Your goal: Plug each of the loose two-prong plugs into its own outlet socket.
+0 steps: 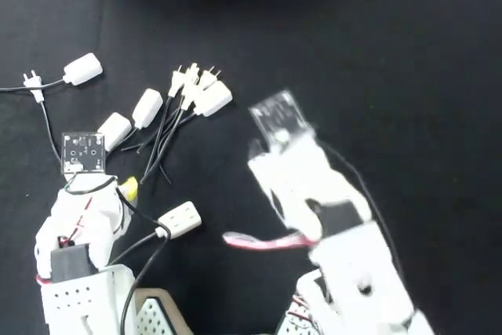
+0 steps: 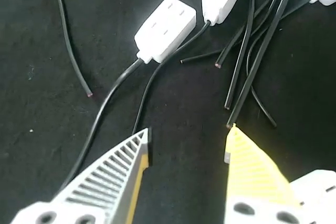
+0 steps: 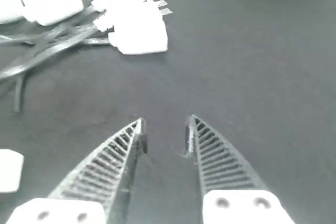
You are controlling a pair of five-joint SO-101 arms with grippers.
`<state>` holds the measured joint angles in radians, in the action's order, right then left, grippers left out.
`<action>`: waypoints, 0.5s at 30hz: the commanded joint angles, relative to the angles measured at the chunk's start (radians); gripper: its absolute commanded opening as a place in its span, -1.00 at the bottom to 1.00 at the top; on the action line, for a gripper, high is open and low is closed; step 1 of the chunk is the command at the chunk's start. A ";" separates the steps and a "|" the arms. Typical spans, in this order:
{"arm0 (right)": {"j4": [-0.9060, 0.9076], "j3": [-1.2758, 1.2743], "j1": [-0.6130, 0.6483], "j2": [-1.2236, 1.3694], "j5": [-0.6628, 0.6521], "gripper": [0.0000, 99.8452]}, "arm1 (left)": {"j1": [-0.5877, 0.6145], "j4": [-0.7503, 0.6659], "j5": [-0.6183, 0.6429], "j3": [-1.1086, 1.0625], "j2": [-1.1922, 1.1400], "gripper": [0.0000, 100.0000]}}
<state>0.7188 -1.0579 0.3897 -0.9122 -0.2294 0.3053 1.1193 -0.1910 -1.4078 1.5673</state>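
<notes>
progress: we are judging nothing plugged yet.
plugs (image 1: 196,88): lying bunched, ten o'clock of table (image 1: 392,76) centre.
sockets (image 1: 147,107): lying unfilled, eight o'clock of plugs.
left gripper (image 2: 186,140): hanging agape, empty.
right gripper (image 3: 165,129): hanging agape, empty.

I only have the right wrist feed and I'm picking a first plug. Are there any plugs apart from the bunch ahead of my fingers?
Observer: Yes. The high view shows a lone plug far out on the left arm's side of the black cloth, near a socket.
Operator: Where is the left gripper?
Observer: The left gripper hangs over bare cloth, fingers open, with a second socket ahead of it.
Operator: Any socket nearer to me?
Observer: A third socket lies between the two arms, and its cable runs back beside the left arm.
</notes>
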 commanded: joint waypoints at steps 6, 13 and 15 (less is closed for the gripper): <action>-0.216 0.496 0.063 0.733 0.074 -0.73 | 0.010 -0.014 0.008 -0.013 0.005 -0.53; -0.230 0.661 0.152 0.974 0.316 -0.72 | 0.010 -0.018 0.000 -0.102 0.006 -0.53; -0.255 0.693 0.193 1.010 0.446 -0.64 | 0.010 -0.017 0.000 -0.108 0.006 -0.53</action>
<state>0.5056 -0.4534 0.5263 0.0713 0.0652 0.3053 1.1193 -0.1910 -1.5167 1.5673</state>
